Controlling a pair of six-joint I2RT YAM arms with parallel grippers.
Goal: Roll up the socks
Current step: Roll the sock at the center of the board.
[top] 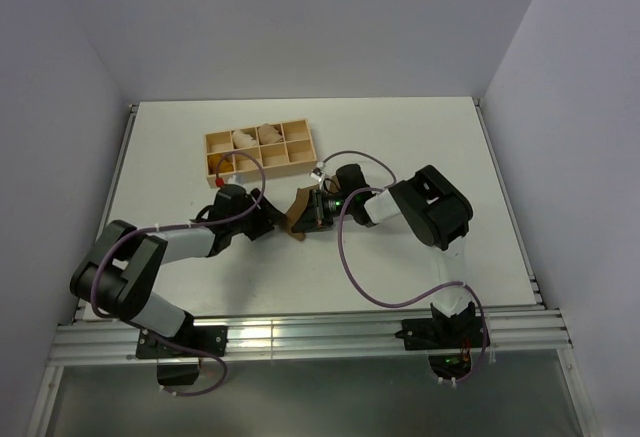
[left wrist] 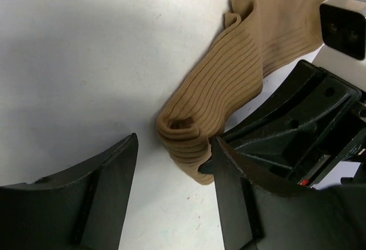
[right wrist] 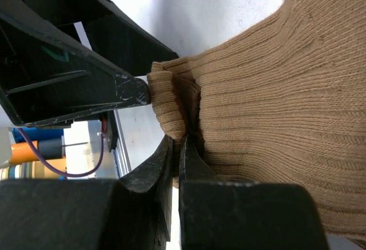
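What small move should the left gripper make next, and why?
Probably close the left gripper on the rolled end of the sock. The roll lies between its open jaws, near one finger, while the right gripper, shut, pinches the fabric beside it, so a grip there should keep the roll from loosening.

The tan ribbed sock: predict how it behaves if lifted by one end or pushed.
Probably floppy: the tan ribbed sock creases and folds where it lies. Its rolled end may unroll if released; the right hand pinches fabric beside it. Ribbed knit likely drags, not slides.
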